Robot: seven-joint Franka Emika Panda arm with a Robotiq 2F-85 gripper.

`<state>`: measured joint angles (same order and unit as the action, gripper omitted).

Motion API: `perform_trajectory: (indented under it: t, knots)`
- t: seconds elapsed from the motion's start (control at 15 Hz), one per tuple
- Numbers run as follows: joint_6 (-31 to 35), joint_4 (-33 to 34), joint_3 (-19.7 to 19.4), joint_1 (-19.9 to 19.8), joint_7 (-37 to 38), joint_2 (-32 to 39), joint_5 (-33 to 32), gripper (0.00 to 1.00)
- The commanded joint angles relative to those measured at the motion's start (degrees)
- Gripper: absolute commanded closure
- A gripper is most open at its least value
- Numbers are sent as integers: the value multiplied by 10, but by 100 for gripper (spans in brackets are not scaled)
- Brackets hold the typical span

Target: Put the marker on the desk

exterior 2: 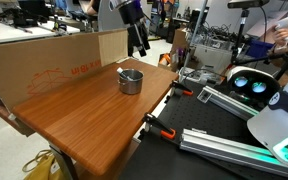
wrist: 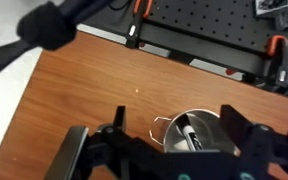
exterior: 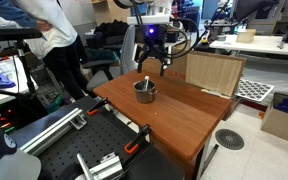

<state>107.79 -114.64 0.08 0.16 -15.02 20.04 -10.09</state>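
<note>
Marker [wrist: 188,134] lies slanted inside the small metal cup [wrist: 212,121], which stands on the reddish-brown desk [wrist: 74,100]. Gripper [exterior: 153,67] hovers just above the cup, jaws spread wide, holding nothing.

Desk [exterior: 174,115] [exterior 2: 84,115] [wrist: 74,90]: reddish-brown wooden top, dark edge, seen level in both exterior views. One metal cup [exterior: 145,91] [exterior 2: 130,80] [wrist: 206,125] is stood upright directly on it, well in from the edges. Orange-handled clamps [exterior 2: 162,131] [exterior: 134,146] are fixed at the edge next to the black rail frame. The rest of the top is seen bare.
</note>
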Motion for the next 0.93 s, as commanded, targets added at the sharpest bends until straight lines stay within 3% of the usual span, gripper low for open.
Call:
perform_trajectory:
  t: [0.0,0.87]
  knots:
    - [-19,39,7,9,8,39,-25,0]
    - [88,42,23,29,13,99,-50,0]
